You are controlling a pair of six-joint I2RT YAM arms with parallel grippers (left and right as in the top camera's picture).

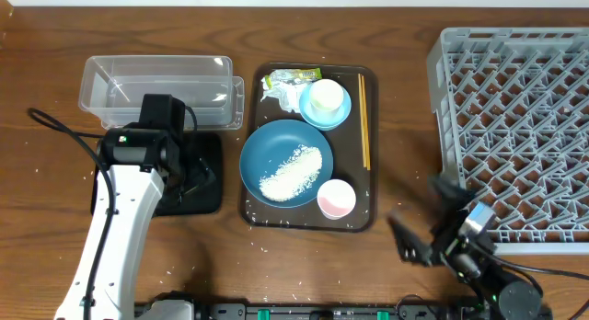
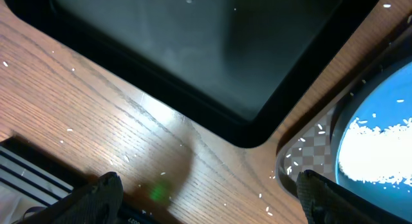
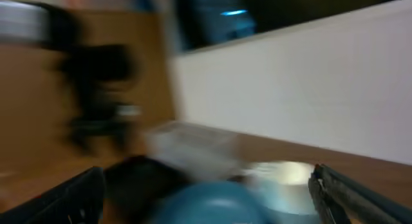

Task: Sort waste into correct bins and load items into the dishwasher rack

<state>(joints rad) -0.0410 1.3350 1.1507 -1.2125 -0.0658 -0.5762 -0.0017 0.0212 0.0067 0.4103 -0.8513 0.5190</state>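
Note:
On the brown serving tray (image 1: pixel 368 219) sit a large blue dish (image 1: pixel 267 145) with white rice (image 1: pixel 294 171) on it, a white cup (image 1: pixel 325 95) inside a light-blue bowl (image 1: pixel 342 113), a pink cup (image 1: pixel 336 199), chopsticks (image 1: pixel 364 118) and a green-yellow wrapper (image 1: pixel 290 79). The clear tub (image 1: pixel 156 81) and the black tray (image 1: pixel 207 200) lie to the left. My left gripper (image 2: pixel 209 195) hangs open over bare wood by the black tray's (image 2: pixel 193 50) corner. My right gripper (image 1: pixel 423 219) is open, blurred, between the serving tray and the grey rack (image 1: pixel 515 127).
Loose rice grains (image 2: pixel 283 169) speckle the wood and the serving tray's rim (image 2: pixel 302 153). A black cable (image 1: pixel 64 127) loops left of the left arm. The right wrist view is smeared; the blue dish (image 3: pixel 212 205) and the clear tub (image 3: pixel 193 147) show ahead.

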